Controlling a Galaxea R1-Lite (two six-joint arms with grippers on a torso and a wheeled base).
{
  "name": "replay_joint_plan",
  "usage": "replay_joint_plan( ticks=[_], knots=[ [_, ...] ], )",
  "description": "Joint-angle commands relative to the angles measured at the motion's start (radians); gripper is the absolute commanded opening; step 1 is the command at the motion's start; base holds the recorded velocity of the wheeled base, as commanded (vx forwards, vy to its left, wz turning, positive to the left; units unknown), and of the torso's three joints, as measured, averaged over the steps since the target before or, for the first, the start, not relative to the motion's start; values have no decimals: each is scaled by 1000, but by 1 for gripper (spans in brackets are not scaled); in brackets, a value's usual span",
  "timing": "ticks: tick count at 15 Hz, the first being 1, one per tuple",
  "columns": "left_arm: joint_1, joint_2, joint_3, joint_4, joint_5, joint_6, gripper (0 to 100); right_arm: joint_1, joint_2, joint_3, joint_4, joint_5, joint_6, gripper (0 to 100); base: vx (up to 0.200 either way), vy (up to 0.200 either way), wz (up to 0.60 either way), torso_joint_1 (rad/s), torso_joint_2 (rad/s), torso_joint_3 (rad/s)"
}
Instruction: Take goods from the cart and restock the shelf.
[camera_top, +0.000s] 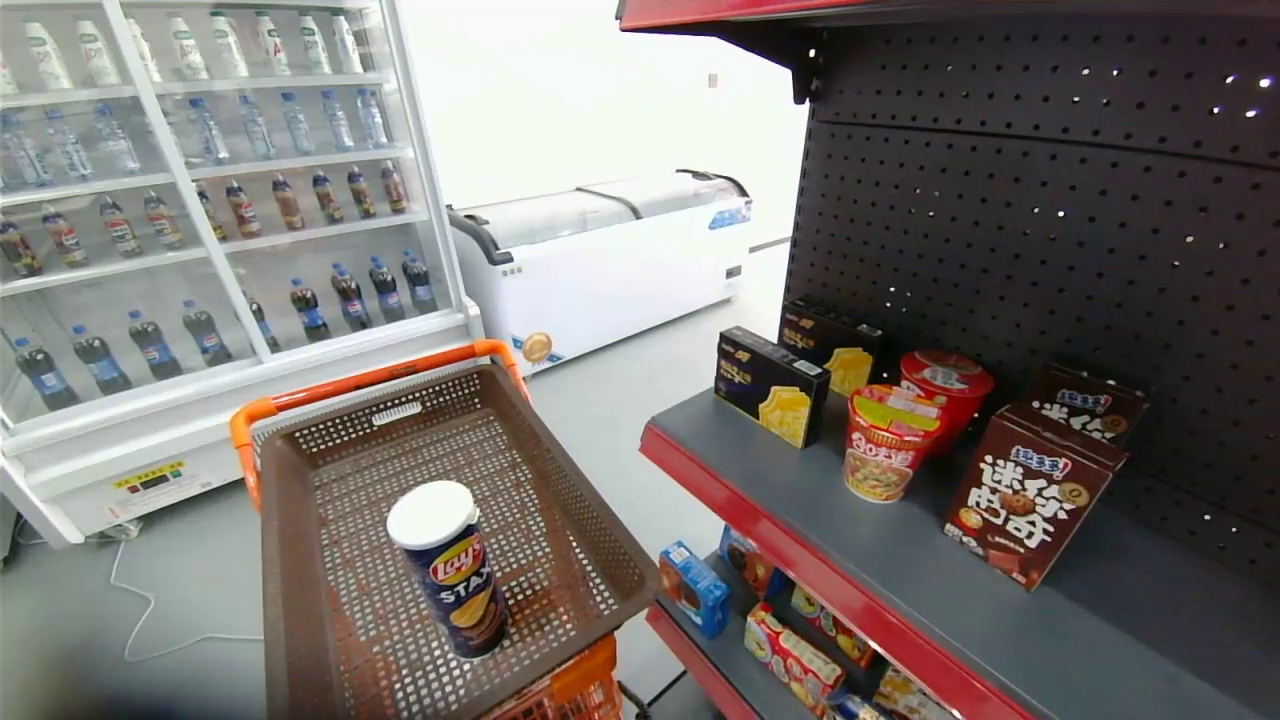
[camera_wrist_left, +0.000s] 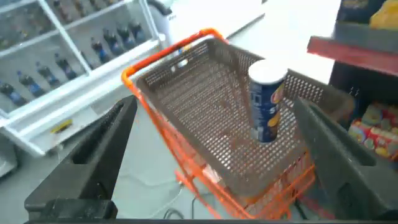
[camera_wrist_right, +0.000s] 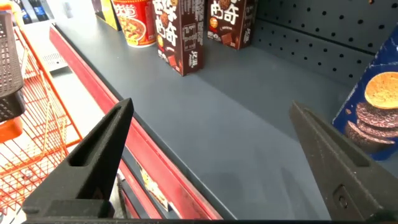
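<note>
My left gripper (camera_wrist_left: 212, 107) points toward the cart (camera_wrist_left: 186, 93) with its two fingers spread wide and nothing between them. Ahead of it, a blue can of chips (camera_wrist_left: 267, 102) with a white lid stands upright in the cart's brown basket, on the side near the shelf (camera_top: 900, 590). My right gripper (camera_wrist_right: 211, 107) is spread wide too and holds nothing. It hangs over a bare bit of the grey shelf board. A blue cookie box (camera_wrist_right: 373, 106) is close by that gripper. Farther along the board stand two brown cookie boxes (camera_top: 1025, 495), one in front of the other. Next to them are two noodle cups (camera_top: 885, 442), the red one behind. Past the cups stand two dark boxes (camera_top: 772, 386) with a yellow picture on them. The cart is parked just beside the shelf's red edge. Behind the cart I see a tall drinks fridge (camera_top: 200, 200) full of bottles, and a low white freezer (camera_top: 600, 250) next to it.
</note>
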Motion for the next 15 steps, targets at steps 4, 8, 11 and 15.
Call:
replay_joint_plan(
  ticks=[4, 8, 11, 15],
  knots=[
    [-19, 469, -116, 60, -5, 1, 100, 0, 0, 0, 0, 0, -2, 100, 0, 0, 0, 0, 0, 0],
    [-16, 688, 70, -244, -276, -54, 100, 0, 0, 0, 0, 0, 0, 100, 0, 0, 0, 0, 0, 0],
    [-7, 820, 226, -478, -313, -46, 100, 0, 0, 0, 0, 0, 0, 100, 0, 0, 0, 0, 0, 0],
    [-13, 1009, 374, -848, -310, -20, 100, 0, 0, 0, 0, 0, 0, 100, 0, 0, 0, 0, 0, 0]
  ],
)
